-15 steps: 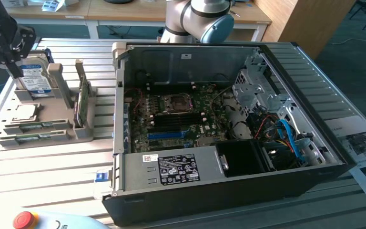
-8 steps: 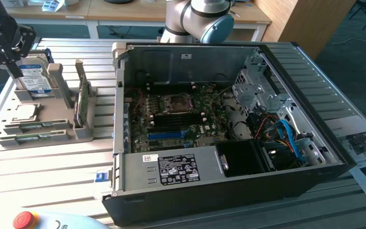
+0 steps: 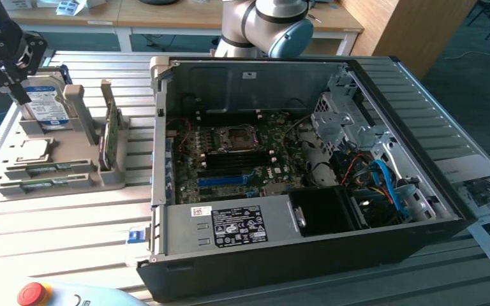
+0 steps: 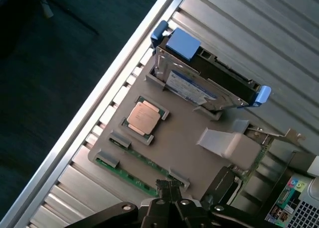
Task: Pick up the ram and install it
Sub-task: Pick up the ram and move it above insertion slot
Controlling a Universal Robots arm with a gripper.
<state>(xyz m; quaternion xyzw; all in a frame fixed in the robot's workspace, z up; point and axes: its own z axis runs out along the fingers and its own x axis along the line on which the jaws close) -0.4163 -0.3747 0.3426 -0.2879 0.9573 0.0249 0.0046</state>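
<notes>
Ram (image 3: 45, 184) (image 4: 127, 175): a thin green stick that is lying flat in a slot at the outer edge of the grey holder tray (image 3: 66, 191) (image 4: 174, 143), outside the computer case, with nothing gripping it.
Neighbouring stick (image 3: 48, 168): a second green stick that is lying in the next slot, parallel to the ram and just beside it.
Processor chip (image 3: 32, 150) (image 4: 143, 117): sitting in a square recess of the same tray, near the two sticks.
Expansion card (image 3: 111, 137) (image 4: 249, 161): standing on edge in the tray, on the side nearest the case.
Hard drive (image 3: 45, 105) (image 4: 192, 86): silver with a blue label, standing upright at the tray's far end.
Gripper (image 3: 11, 88) (image 4: 169, 188): hanging in the air over the memory-stick end of the tray, its fingers pressing together and clenching on nothing, apart from the ram.
Computer case (image 3: 313, 255): lying open on the slatted table (image 3: 58, 236) on the exterior view's right of the tray, its motherboard (image 3: 237, 159) showing.
</notes>
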